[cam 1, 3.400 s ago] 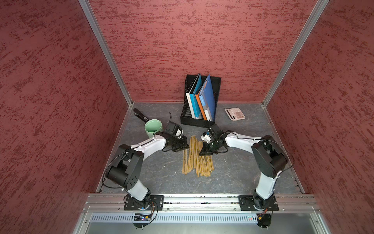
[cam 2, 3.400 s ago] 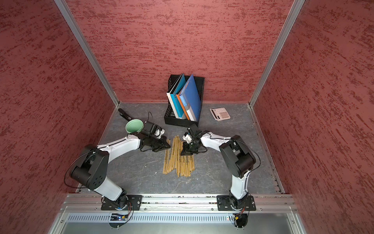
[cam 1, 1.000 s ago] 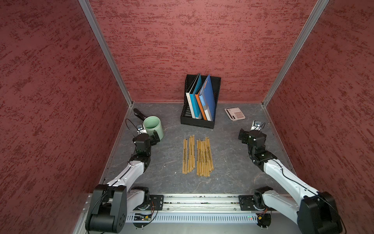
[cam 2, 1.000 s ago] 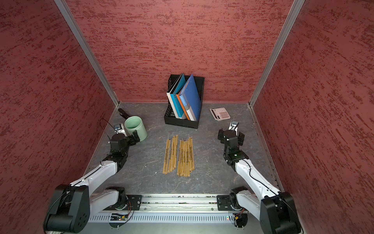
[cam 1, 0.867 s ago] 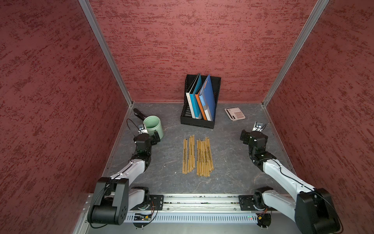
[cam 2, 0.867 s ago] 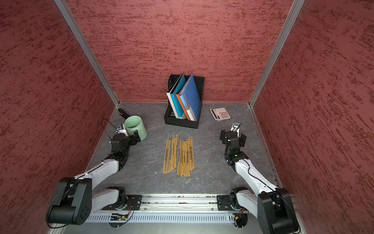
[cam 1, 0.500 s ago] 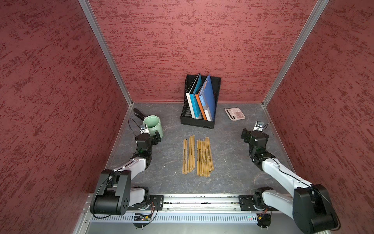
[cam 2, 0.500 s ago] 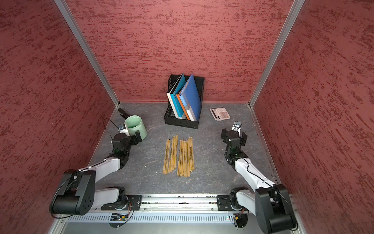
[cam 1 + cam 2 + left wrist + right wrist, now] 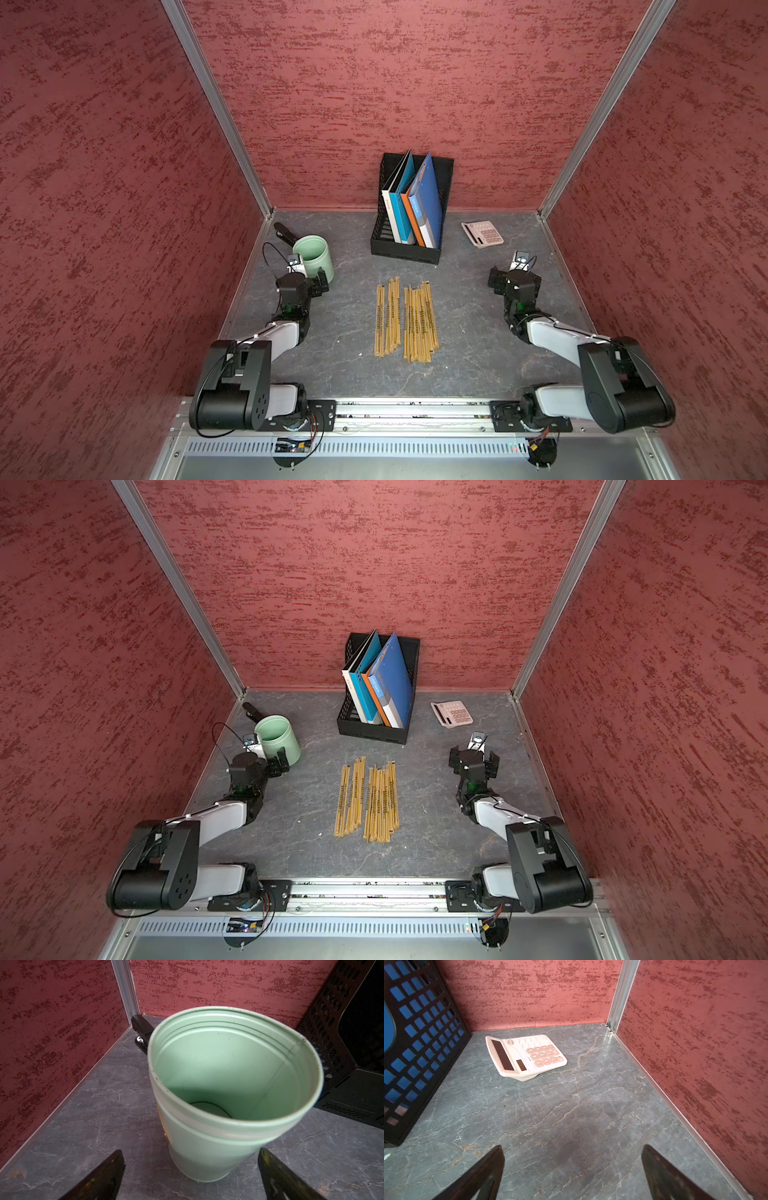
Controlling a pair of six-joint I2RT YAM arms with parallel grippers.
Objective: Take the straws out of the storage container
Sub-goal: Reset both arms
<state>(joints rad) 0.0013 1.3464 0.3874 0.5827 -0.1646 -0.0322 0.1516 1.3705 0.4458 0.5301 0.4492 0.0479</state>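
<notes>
Item: storage container (image 9: 228, 1088), mint-green, upright, standing just ahead of the left gripper (image 9: 191, 1152), whose jaws are spread wide and empty. The interior looks bare, though the near rim hides part of the floor. Former contents, the straws (image 9: 405, 322): flat in two rows, between both sets of jaws and well clear of each. The right gripper (image 9: 572, 1150): wide, holding nothing, calculator (image 9: 525, 1055) ahead. Hazard: a forward nudge from the left jaws would likely topple the container.

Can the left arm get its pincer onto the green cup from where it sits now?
Probably yes. The left pincer is open and faces the upright, empty green cup at close range; nothing stands between them.
</notes>
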